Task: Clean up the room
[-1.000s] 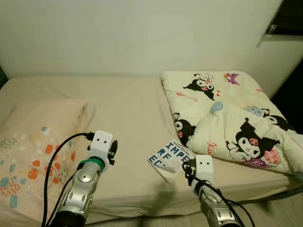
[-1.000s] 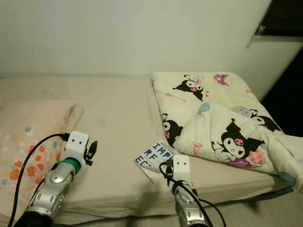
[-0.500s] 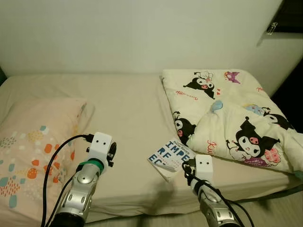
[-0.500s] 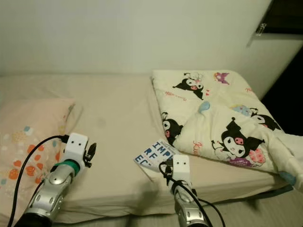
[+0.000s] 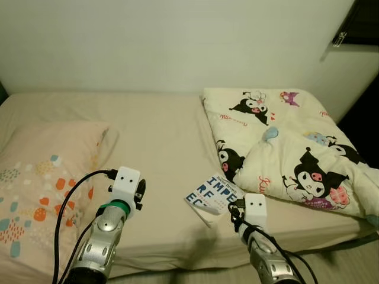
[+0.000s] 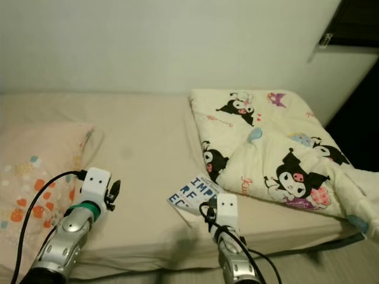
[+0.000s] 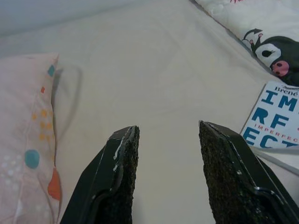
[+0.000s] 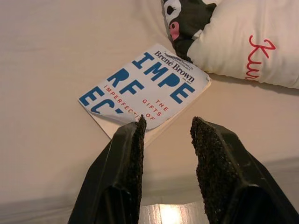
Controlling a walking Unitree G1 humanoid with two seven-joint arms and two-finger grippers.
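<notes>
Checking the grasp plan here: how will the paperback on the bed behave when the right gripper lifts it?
The book looks like a thin softcover, so it would probably flex rather than stay stiff. Its lifted cover corner may catch or peel open. Lying flat on the soft bed, it could sink when the right gripper presses down.

My two black fingers (image 8: 128, 177) have a rough, gritty grip face and smooth, slightly glossy plastic sides. The white paperback book with blue lettering (image 8: 146, 92) has a smooth paper cover that curls at one corner, lying on the matt beige cloth bedsheet (image 5: 160, 142). The cream cartoon-print quilt (image 5: 284, 148) looks soft and puffy, and the pale dotted pillow (image 5: 41, 177) is matt cloth.
</notes>
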